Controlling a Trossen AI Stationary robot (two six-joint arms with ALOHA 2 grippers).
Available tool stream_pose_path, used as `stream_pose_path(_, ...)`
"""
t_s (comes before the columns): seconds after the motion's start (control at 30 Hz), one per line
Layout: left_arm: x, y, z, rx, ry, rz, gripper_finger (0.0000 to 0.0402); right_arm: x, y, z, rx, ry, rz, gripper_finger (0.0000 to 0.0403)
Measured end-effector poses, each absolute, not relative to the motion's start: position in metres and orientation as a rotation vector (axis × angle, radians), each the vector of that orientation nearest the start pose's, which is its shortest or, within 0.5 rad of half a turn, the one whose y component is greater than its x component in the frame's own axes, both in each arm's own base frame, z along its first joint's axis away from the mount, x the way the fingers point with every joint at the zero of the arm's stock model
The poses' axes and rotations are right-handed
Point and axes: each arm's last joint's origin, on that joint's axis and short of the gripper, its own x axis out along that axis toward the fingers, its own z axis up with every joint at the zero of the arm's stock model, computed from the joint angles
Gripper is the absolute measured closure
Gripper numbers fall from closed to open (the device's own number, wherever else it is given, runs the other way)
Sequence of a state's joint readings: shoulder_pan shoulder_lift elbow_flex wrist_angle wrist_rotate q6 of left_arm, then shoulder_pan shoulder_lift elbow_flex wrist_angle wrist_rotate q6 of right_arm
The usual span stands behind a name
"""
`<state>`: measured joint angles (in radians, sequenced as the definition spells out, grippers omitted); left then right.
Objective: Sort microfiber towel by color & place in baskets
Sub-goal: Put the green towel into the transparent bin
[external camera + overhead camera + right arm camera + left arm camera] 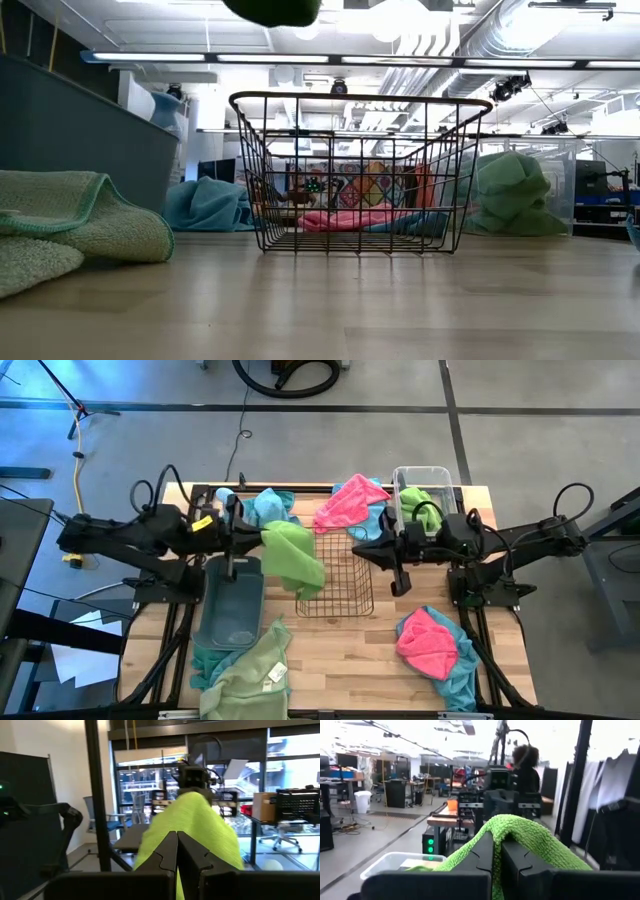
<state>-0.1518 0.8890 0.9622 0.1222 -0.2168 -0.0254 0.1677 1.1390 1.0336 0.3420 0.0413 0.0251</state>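
Note:
A lime green microfiber towel [295, 560] hangs from my shut left gripper [262, 538] over the left side of the copper wire basket [340, 585]. The towel's lower end [272, 10] shows above the basket's rim [360, 98]. My right gripper [358, 548] is shut on nothing above the basket's right part, pointing at the towel and apart from it. The dark tub [232, 600] lies left of the basket. The clear bin [425, 495] at the far right has a green towel inside. My left gripper pinches a raised fold of the green towel [512, 827] between its two fingers [482, 852]. The fingers come about level from the table's left. The cloth drapes over the fingertips and hangs slack below them, clear of the table and the basket.
A blue towel [265, 505] and a pink one [350, 505] lie at the far edge. A pink towel on a teal one [430, 645] lies near right. A pale green towel [250, 675] lies near left. Bare wood shows in front of the wire basket.

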Motion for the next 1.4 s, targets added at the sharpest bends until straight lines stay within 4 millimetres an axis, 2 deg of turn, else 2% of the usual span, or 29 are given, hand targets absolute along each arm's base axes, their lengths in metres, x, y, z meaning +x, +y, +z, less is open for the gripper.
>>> stream_pose_path(0.2,0.192,-0.014,0.391,-0.131,-0.227,0.075,0.0401,0.250,0.043,0.400,0.036,-0.235,0.180,0.0403)
stream_pose_path(0.47,0.192,-0.012,0.391,-0.112,-0.221,0.049,0.0401,0.250,0.039,0.400,-0.030,-0.238,0.136,0.0403)
stream_pose_path(1.1,0.193,-0.004,0.390,-0.094,-0.215,0.039,0.0401,0.253,0.019,0.397,0.002,-0.209,0.061,0.0403)
stream_pose_path(1.3,0.199,0.000,0.387,-0.094,-0.198,0.057,0.0401,0.254,0.016,0.397,0.055,-0.210,0.039,0.0402)
stream_pose_path(1.4,0.206,0.001,0.384,-0.093,-0.192,0.065,0.0401,0.255,0.014,0.396,0.100,-0.207,0.001,0.0387)
